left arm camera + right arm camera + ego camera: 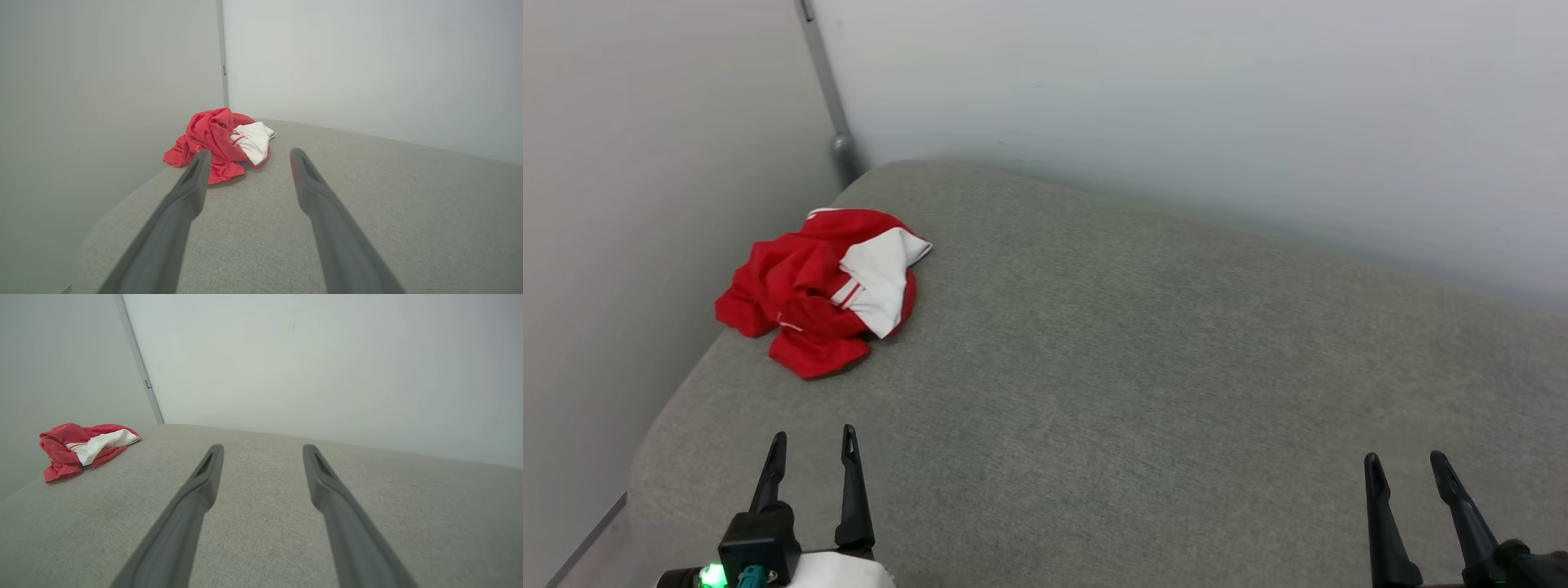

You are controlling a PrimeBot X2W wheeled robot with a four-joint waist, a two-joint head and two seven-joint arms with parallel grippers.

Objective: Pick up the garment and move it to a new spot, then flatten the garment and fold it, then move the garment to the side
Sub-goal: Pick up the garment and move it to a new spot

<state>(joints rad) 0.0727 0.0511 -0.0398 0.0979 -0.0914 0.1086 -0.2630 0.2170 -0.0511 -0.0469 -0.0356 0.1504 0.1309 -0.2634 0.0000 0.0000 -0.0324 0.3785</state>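
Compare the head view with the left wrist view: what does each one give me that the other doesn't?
Head view adds: the right gripper, open above the grey cushion, and a green light at the left gripper's base. Left wrist view adds: a low, side-on look at the garment, showing how high it is heaped. Both share: the left gripper, open and apart from the crumpled garment, which lies near the corner post.

No legible text anywhere, garment (pixel 796 286) included
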